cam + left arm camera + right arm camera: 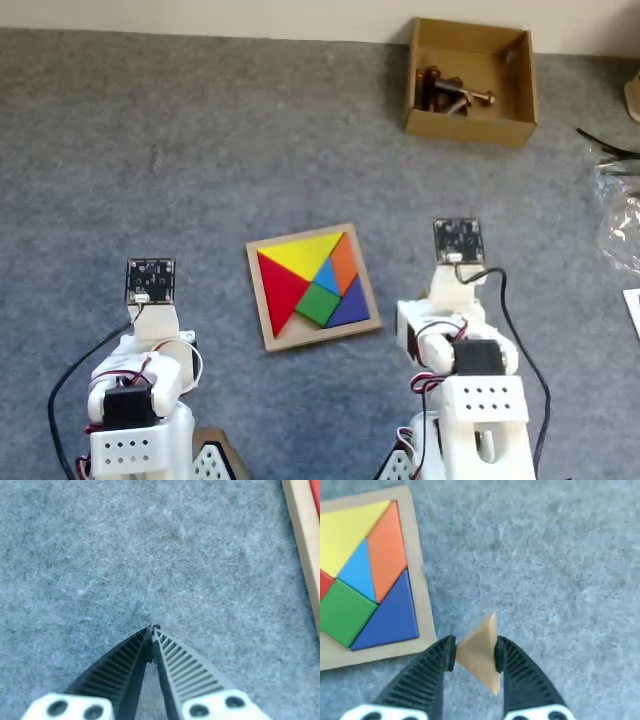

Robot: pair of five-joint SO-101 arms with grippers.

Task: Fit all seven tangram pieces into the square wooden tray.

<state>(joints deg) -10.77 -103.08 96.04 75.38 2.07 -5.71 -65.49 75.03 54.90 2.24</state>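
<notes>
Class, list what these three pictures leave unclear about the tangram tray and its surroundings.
Tray: any empty slot is too small in the high view and cut off by the edge in the wrist views.
Wooden triangle: in the right wrist view, the right gripper covers two of its edges.
Cardboard box: in the high view, the brown contents are too small to identify.

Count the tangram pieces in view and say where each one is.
7. Six lie in the wooden tray: yellow triangle, red triangle, orange piece, light blue triangle, green square, dark blue triangle. The seventh, a tan triangle, is held in the right gripper.
</notes>
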